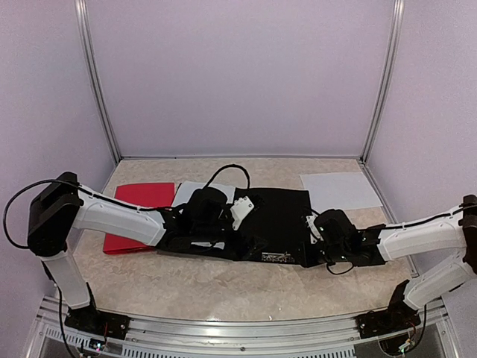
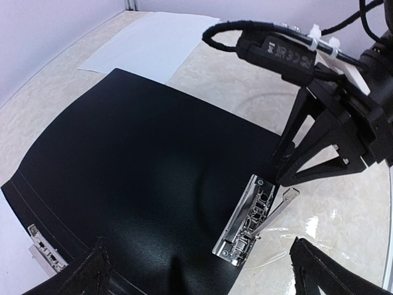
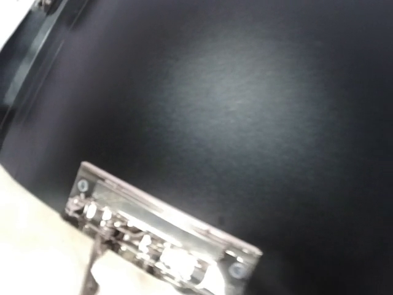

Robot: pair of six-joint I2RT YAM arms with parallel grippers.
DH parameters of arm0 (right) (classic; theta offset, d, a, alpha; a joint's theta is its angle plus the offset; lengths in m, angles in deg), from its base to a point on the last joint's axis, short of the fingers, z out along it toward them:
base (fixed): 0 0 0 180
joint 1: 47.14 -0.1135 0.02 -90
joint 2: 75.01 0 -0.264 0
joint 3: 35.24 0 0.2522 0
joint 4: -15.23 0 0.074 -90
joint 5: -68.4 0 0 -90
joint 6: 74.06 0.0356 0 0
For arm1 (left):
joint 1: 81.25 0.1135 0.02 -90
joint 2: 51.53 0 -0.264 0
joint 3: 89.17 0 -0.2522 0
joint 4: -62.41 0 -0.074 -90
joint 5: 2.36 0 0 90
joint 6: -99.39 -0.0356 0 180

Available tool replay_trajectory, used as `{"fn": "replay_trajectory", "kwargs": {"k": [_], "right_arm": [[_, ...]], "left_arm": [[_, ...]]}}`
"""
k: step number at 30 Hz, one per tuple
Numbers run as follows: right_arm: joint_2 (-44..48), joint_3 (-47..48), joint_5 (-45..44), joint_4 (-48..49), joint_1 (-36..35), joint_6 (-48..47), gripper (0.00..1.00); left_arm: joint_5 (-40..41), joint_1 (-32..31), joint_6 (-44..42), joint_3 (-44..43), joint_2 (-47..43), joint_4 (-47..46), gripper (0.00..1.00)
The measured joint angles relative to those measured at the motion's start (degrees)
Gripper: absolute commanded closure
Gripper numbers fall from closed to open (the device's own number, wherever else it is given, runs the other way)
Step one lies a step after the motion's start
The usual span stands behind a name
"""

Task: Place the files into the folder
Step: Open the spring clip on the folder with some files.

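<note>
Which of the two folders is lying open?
The black folder, spread flat in the middle with its metal lever clip exposed; the red folder at the left lies shut.

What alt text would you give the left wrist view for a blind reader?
An open black folder lies flat on a beige table, its metal clip showing a raised lever. The right pincer hangs close beside that lever; a white sheet lies beyond the folder. The left pincer stands wide open at the bottom.
</note>
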Motion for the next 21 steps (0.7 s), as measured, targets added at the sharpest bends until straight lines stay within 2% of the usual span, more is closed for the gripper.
{"fn": "replay_trajectory", "kwargs": {"k": [21], "right_arm": [[-10.62,11.43,0.04,0.07,-6.67,-1.64,0.76]], "left_arm": [[6.56,0.83,2.21,3.21,-4.76,2.82,0.01]]}}
